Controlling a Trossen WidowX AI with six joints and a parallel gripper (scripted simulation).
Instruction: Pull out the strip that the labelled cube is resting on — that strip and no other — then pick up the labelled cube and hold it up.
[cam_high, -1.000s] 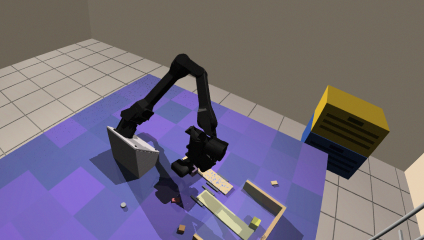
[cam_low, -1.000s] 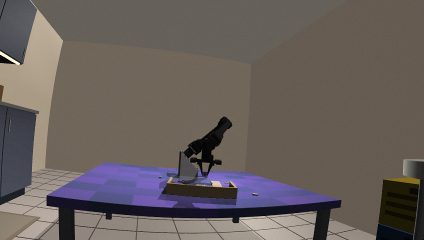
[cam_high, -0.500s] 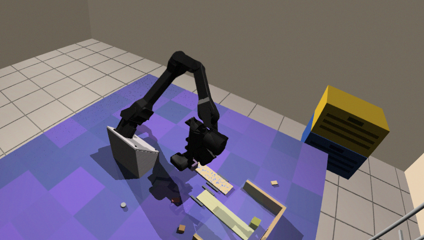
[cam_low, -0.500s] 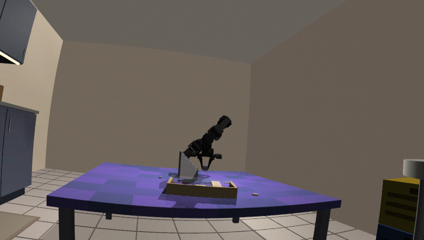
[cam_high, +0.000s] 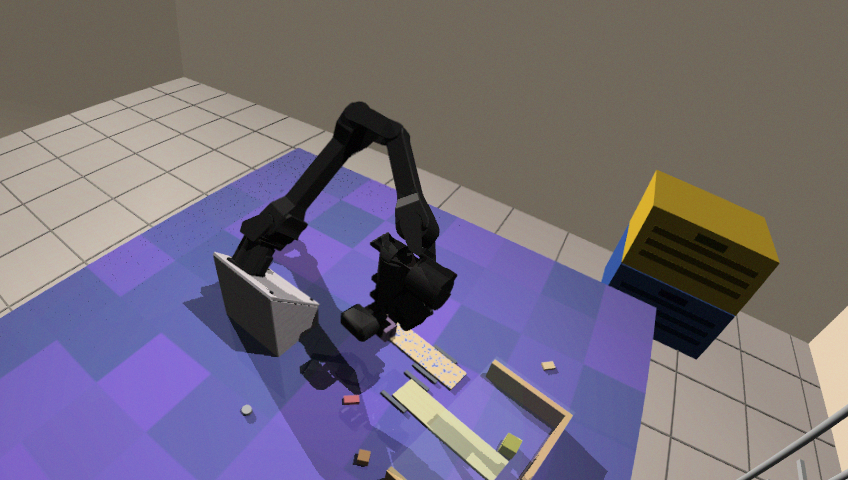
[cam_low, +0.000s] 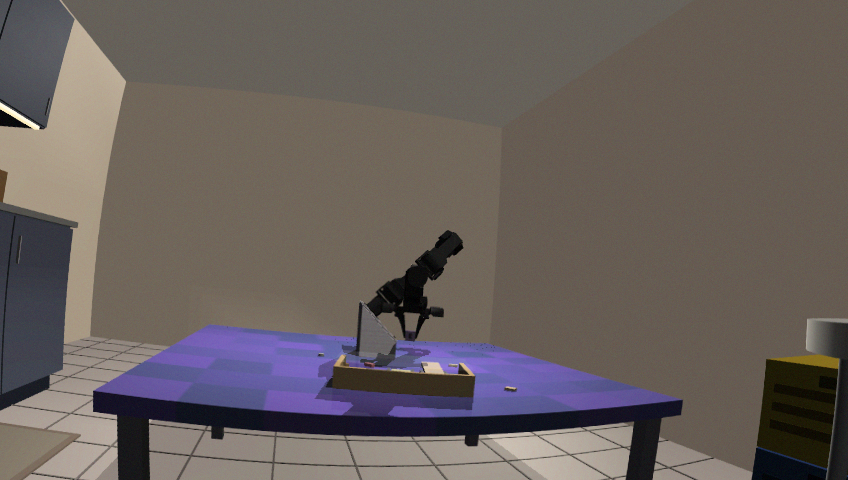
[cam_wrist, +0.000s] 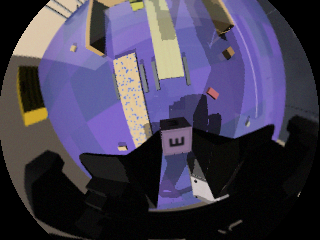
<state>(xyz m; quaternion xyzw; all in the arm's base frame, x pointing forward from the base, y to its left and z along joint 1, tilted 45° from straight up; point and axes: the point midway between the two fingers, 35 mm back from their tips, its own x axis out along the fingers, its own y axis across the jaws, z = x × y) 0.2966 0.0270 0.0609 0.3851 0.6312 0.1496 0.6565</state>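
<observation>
My gripper (cam_wrist: 174, 131) (cam_low: 410, 336) is shut on the labelled cube (cam_wrist: 176, 141) (cam_low: 410, 335), a mauve cube with a dark letter E on the face seen in the wrist view. The cube hangs in the air above the table, and in the top view it is partly hidden by the gripper. The speckled cream strip (cam_high: 428, 358) (cam_wrist: 131, 95) lies on the table, and nothing rests on the part that shows. The pale yellow-green strip (cam_high: 443, 422) (cam_wrist: 166, 55) lies beside it, reaching in between the wooden walls.
Wooden walls (cam_high: 529, 389) (cam_low: 404, 382) stand around the strips' far end. An olive cube (cam_high: 509, 445) is beside the pale strip. Low dark rails (cam_high: 393, 401) flank the strips. A red block (cam_high: 351, 399) (cam_wrist: 213, 93), an orange-brown block (cam_high: 363, 457) and a small cream block (cam_high: 548, 365) lie around.
</observation>
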